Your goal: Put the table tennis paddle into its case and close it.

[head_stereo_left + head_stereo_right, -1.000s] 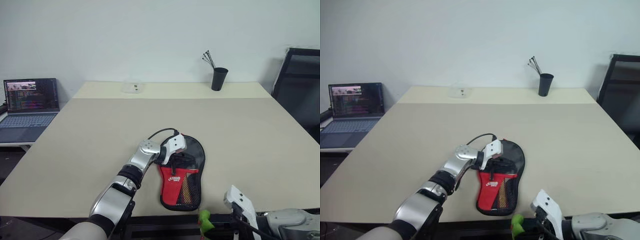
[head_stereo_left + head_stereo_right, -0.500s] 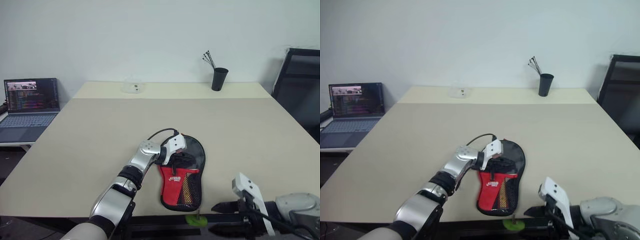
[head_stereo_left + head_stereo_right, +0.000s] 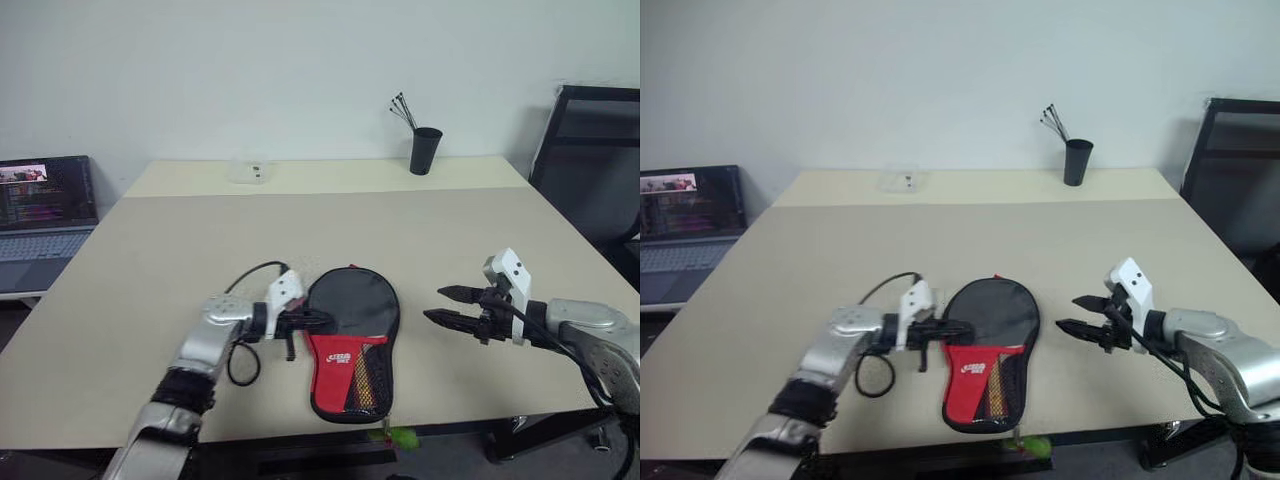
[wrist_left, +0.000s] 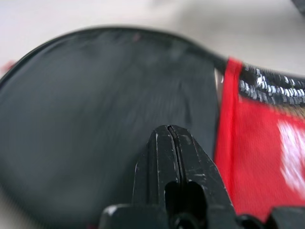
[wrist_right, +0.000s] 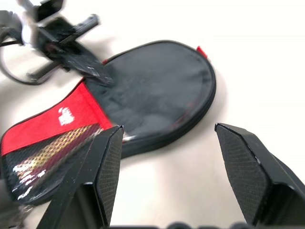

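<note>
The case [image 3: 352, 305] lies flat near the table's front edge, its round black end toward the far side and its red logo panel and mesh pocket toward me. The table tennis paddle is hidden; red and yellow stripes show through the mesh [image 5: 57, 148], and I cannot tell what they are. My left gripper [image 3: 322, 318] is shut, its tips at the case's left edge over the black fabric [image 4: 86, 95]. My right gripper [image 3: 433, 304] hovers open just right of the case, pointing at it, with nothing between its fingers [image 5: 238, 162].
A black cup with thin sticks [image 3: 425, 150] stands at the far edge, with a small clear item [image 3: 248, 172] at the far left. A laptop [image 3: 40, 200] sits left of the table and a black chair [image 3: 590, 140] to its right. A small green object [image 3: 400, 437] hangs below the front edge.
The camera has shifted. My right gripper has opened and come up from below the front edge to beside the case. My left hand has drawn back to the case's left edge.
</note>
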Controlling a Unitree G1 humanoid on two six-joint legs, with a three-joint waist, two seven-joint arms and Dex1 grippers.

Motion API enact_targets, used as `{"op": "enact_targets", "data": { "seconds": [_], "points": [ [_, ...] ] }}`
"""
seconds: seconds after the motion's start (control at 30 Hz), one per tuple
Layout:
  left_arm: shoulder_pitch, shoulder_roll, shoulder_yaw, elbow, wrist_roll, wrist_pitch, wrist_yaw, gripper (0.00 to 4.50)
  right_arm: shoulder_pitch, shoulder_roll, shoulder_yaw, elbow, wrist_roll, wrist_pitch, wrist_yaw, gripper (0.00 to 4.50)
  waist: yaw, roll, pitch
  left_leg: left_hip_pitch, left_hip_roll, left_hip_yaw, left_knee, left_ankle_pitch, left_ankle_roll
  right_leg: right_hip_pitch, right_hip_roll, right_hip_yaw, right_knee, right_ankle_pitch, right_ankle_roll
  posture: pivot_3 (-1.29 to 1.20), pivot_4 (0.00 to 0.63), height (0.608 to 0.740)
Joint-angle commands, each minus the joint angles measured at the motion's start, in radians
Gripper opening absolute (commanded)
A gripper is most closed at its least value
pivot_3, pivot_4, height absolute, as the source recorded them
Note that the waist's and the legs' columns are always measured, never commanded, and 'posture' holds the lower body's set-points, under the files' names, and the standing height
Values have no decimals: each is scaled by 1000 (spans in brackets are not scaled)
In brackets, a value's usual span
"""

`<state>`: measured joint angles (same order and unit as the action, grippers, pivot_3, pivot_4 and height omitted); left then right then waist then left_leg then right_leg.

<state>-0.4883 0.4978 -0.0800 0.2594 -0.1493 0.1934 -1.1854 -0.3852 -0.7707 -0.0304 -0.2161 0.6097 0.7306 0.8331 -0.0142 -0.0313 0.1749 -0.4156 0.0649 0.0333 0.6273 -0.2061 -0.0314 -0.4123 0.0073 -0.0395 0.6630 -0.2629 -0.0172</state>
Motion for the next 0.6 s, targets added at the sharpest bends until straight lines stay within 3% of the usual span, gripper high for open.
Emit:
{"op": "enact_targets", "data": {
  "seconds": [0.03,0.3,0.6],
  "points": [
    [87,38,88,-194,-76,86,71,0,-88,31,16,136,-59,-112,60,3315,-1,0,1,0,0,0,0,0,0,0,-1,0,0,0,0,0,150,740],
    [226,64,177,-401,-124,168,226,0,-226,61,53,474,-203,-300,162,3315,15,0,2,0,-1,3,0,0,0,0,-3,1,0,0,0,0,150,740],
    [270,54,160,-409,-124,178,308,0,-247,78,35,465,-217,-255,152,3315,14,0,2,0,0,3,0,0,0,0,-3,2,1,0,0,0,150,740]
  ]
}}
